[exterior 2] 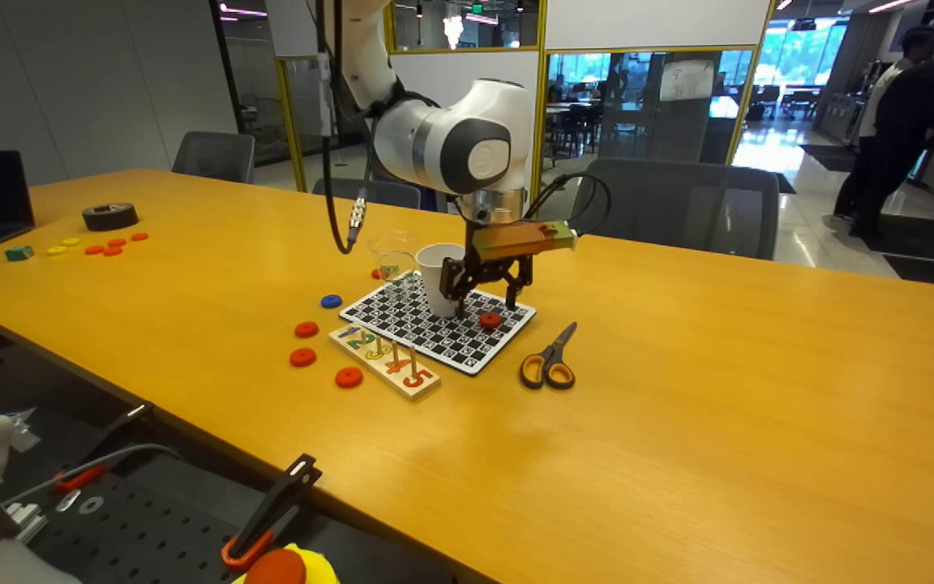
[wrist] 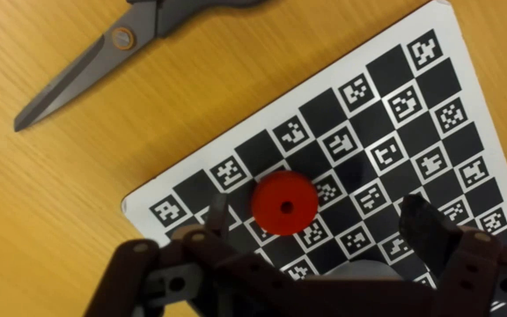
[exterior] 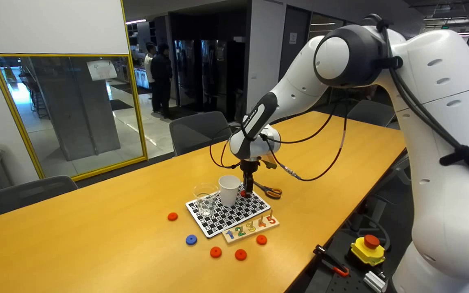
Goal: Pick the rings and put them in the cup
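On the checkered board [wrist: 399, 178] lies a flat, round red ring [wrist: 280, 191].

white arm [exterior: 442, 183], dark grey joint [exterior: 362, 57], black cables [exterior: 424, 114], black claw [exterior 2: 484, 303].

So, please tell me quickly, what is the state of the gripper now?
Gripper: open, holding nothing; the red ring lies ungripped on the checkered board.

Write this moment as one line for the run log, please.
gripper: open, nothing held | red ring: flat on checkered board, ungripped | white cup: upright on checkered board | likely next: grip red ring
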Available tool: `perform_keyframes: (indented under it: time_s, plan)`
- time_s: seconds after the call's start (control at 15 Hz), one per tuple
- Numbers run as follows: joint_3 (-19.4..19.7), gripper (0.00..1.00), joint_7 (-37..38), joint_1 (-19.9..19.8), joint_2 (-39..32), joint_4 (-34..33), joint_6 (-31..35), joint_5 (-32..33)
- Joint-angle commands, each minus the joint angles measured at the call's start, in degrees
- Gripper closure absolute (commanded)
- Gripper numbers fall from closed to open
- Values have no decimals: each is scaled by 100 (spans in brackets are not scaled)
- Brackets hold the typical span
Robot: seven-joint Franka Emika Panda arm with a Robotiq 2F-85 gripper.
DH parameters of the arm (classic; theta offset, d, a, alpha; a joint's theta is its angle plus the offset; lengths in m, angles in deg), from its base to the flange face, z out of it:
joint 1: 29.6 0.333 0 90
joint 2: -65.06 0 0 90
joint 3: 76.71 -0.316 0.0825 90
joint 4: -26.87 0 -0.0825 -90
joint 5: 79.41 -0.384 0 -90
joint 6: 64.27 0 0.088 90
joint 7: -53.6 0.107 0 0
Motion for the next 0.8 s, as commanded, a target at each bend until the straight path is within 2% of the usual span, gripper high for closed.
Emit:
perform_keyframes:
  time_s: [0.0,0.73]
  plan:
    - [-133,0,15,-164,-253,-389,-54,191]
    - [-201,0,-5,-326,-439,-583,-34,318]
